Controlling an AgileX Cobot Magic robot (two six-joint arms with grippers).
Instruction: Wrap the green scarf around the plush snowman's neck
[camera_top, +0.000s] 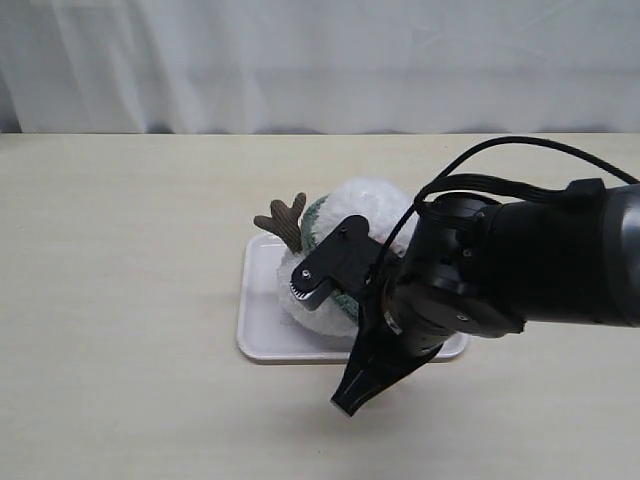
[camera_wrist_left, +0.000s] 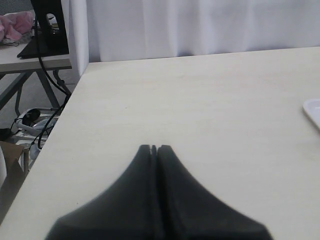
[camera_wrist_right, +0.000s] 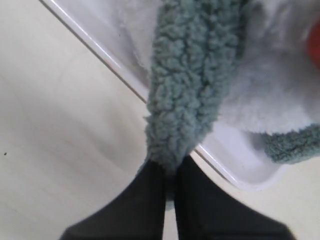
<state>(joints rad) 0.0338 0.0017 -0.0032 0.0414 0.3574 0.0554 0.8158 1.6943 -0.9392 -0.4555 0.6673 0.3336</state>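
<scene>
Right wrist view: the green scarf (camera_wrist_right: 187, 85) runs straight from the plush snowman (camera_wrist_right: 280, 95) on the white tray (camera_wrist_right: 240, 170), over the tray's rim, to the right gripper (camera_wrist_right: 170, 172), whose jaws are clamped on its very tip. Pulling too hard would likely drag or roll the light plush. So shallow a pinch on fuzzy knit may slip. The left gripper (camera_wrist_left: 154, 148), jaws together on nothing, hovers over the table (camera_wrist_left: 200, 100), well apart, so nothing steadies the snowman.
</scene>
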